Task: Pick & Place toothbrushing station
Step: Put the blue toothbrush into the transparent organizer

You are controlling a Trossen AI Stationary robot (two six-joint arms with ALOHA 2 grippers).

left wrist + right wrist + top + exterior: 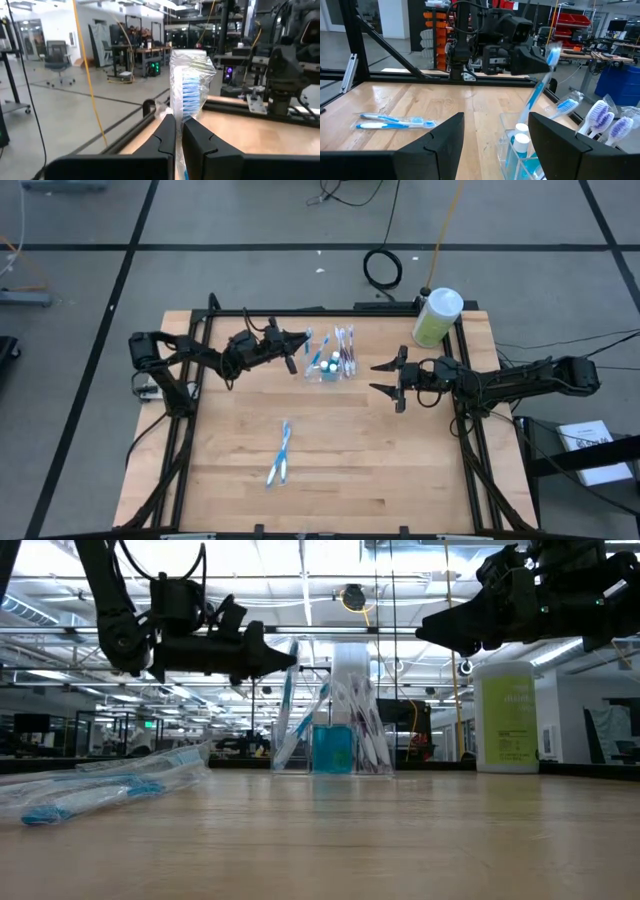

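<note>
Left hand [297,340], upper centre-left, pinches a wrapped toothbrush [190,85] at the toothbrushing station [328,363], upper centre. Right hand [384,377] spread, just right of it; lower surface [400,470] largely open.

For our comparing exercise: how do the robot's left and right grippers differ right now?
The left gripper is shut on a wrapped toothbrush at the tray; the right gripper is open and holds nothing. The left one sits at the tray's edge; the right one is clear of it. Both are dark, two-fingered and point at the tray.
</note>
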